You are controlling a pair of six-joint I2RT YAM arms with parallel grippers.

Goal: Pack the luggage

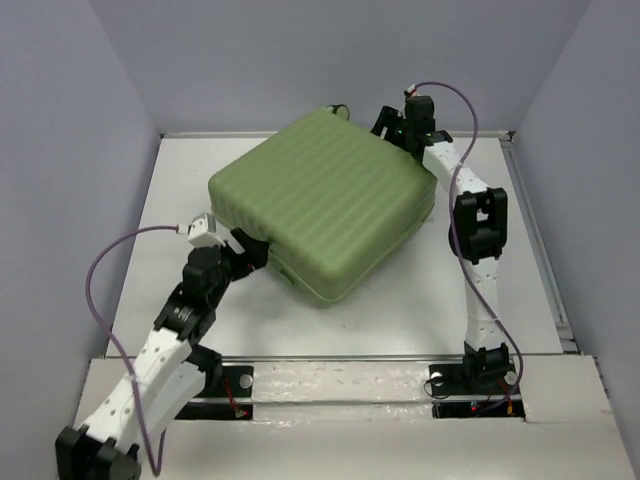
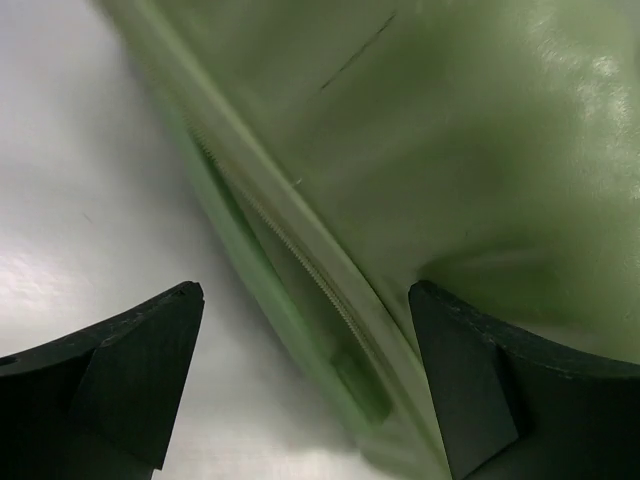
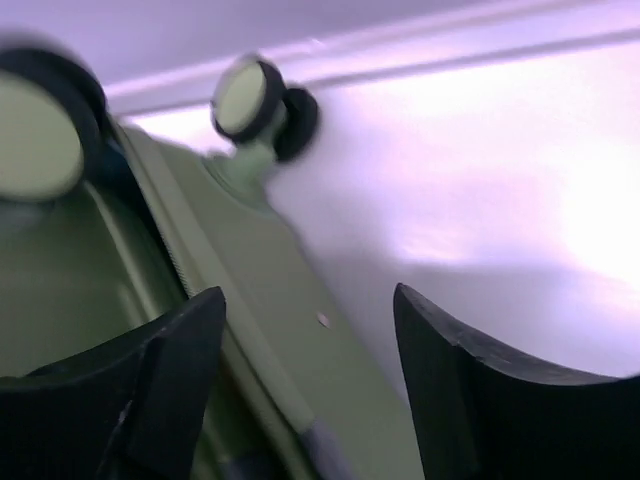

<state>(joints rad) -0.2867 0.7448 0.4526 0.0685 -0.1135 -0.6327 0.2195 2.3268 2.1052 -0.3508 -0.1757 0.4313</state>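
You have the luggage [image 1: 325, 205] lying shut and flat on the table [image 1: 400, 300], wedged between your two claws. Your left gripper [image 2: 300, 330] is spread wide at the case's near-left edge, with the zipper seam [image 2: 300, 255] running between its fingers. You cannot tell whether it touches the shell. Your right gripper [image 3: 310, 320] is also spread, holding nothing. The case's edge lies ahead of its left finger, with two wheels [image 3: 245, 95] further ahead.

White table [image 1: 400, 310]; plain grey-lilac walls [image 1: 60, 120] on three sides.
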